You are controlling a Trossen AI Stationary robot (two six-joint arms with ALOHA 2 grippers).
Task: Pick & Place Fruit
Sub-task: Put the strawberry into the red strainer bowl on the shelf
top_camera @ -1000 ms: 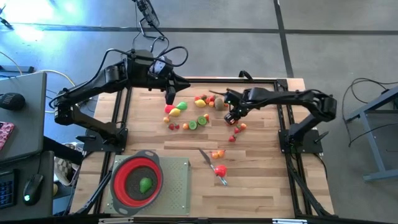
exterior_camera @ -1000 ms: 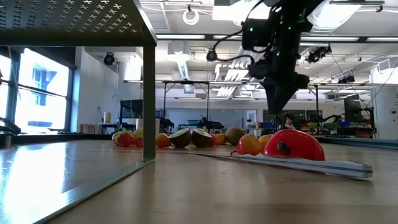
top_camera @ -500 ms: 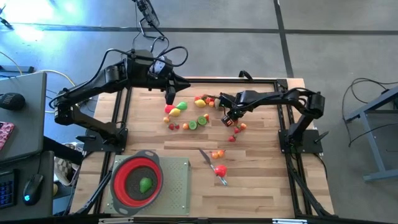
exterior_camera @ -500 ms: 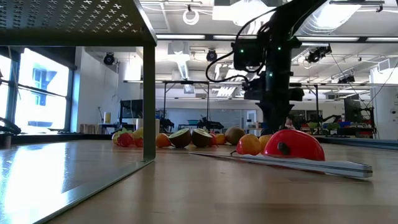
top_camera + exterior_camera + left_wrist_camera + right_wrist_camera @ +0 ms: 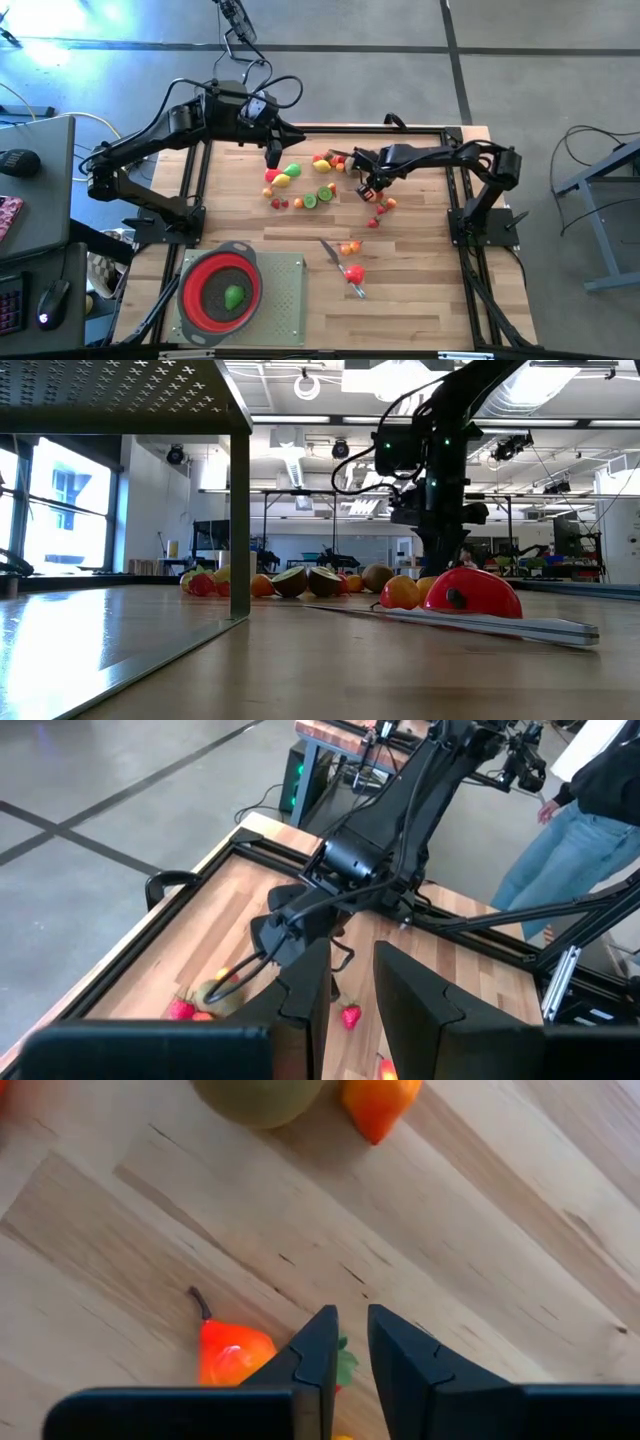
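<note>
The right gripper sits low just beyond the small red plastic toy strawberry, jaws nearly together on a green leaf. The left gripper hangs well away from that strawberry, jaws slightly apart, empty.

The fruit is a scatter of small toy pieces, red, orange, yellow, green and brown, lying mostly across the far middle of the bench: a yellow-and-green cluster with red bits at about 10 o'clock from the bench's centre, an orange, red and brown clump at 12 o'clock, and a few small red pieces trailing toward 2 o'clock. Nearer the middle, at about 5 o'clock from that scatter, lie a small orange piece and a rounded red piece, well apart from the rest. One green piece lies alone toward the near left corner, at about 7 o'clock.
</note>
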